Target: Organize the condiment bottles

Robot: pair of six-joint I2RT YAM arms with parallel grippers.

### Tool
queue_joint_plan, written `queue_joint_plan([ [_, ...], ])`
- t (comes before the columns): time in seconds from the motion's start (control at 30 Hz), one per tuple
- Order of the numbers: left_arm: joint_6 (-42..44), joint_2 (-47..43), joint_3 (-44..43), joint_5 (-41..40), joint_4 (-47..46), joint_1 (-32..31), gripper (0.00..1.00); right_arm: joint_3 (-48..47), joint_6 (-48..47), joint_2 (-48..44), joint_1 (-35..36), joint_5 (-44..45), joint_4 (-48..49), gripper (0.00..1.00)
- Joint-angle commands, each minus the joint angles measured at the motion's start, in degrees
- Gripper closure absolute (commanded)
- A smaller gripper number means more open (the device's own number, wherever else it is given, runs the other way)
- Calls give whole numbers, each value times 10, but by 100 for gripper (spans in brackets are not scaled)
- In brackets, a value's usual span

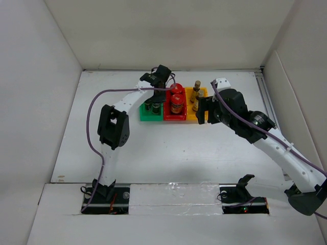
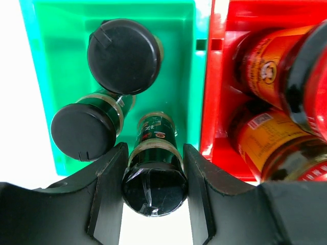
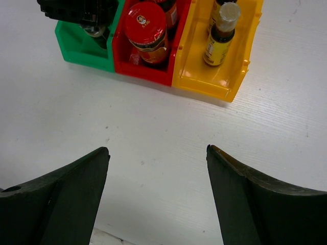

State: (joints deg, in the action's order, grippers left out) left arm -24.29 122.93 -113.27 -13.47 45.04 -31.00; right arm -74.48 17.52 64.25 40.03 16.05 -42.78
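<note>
My left gripper [image 2: 155, 168] is shut on a short dark black-capped bottle [image 2: 155, 186], held upright at the near edge of the green bin [image 2: 179, 51]. Two more black-capped bottles [image 2: 124, 56] [image 2: 84, 131] stand in that bin. Two dark red-capped jars [image 3: 146, 30] [image 3: 167, 9] stand in the red bin [image 3: 148, 74]. Two slim yellow-labelled bottles [image 3: 219, 35] [image 3: 220, 4] stand in the yellow bin [image 3: 214, 81]. My right gripper [image 3: 157, 153] is open and empty over bare table in front of the bins. In the top view the left gripper [image 1: 153, 96] reaches into the green bin and the right gripper [image 1: 201, 109] is by the yellow bin.
The three bins stand side by side at the back middle of the white table [image 1: 168, 148]. White walls close the table on the left, back and right. The left arm's purple cable [image 1: 92, 117] loops over the left side.
</note>
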Motion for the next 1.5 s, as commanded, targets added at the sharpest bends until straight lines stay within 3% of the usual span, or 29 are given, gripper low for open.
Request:
queue_joint_plan([
  [0.0, 1, -6, 6, 6, -15, 3, 80, -7, -7, -1, -4, -4, 35, 18],
  [0.2, -6, -16, 22, 15, -21, 3, 55, -6, -6, 2, -4, -5, 38, 18],
  [0.3, -8, -26, 34, 19, -26, 3, 49, -8, -7, 2, -4, -6, 38, 18],
  [1.07, -30, -153, 31, 1, 0, -21, 29, -23, -4, 1, -4, -2, 38, 18],
  [1.13, -30, -179, 33, -12, 1, -21, 25, -26, 0, -7, -4, 6, 37, 18],
  [1.2, -38, -205, 39, -40, 5, -21, 1, -31, 8, -17, -4, 16, 38, 17],
  [1.23, -41, -215, 39, -48, 11, -21, 1, -33, 10, -22, -4, 20, 37, 17],
  [1.3, -44, -252, 46, -73, 16, -21, 1, -37, 14, -39, -4, 32, 34, 10],
  [1.33, -46, -264, 50, -81, 18, -21, 1, -40, 16, -44, -4, 38, 29, 0],
  [1.47, -54, -349, 94, -139, 18, -21, 1, -61, 29, -63, -4, 73, -8, 0],
])
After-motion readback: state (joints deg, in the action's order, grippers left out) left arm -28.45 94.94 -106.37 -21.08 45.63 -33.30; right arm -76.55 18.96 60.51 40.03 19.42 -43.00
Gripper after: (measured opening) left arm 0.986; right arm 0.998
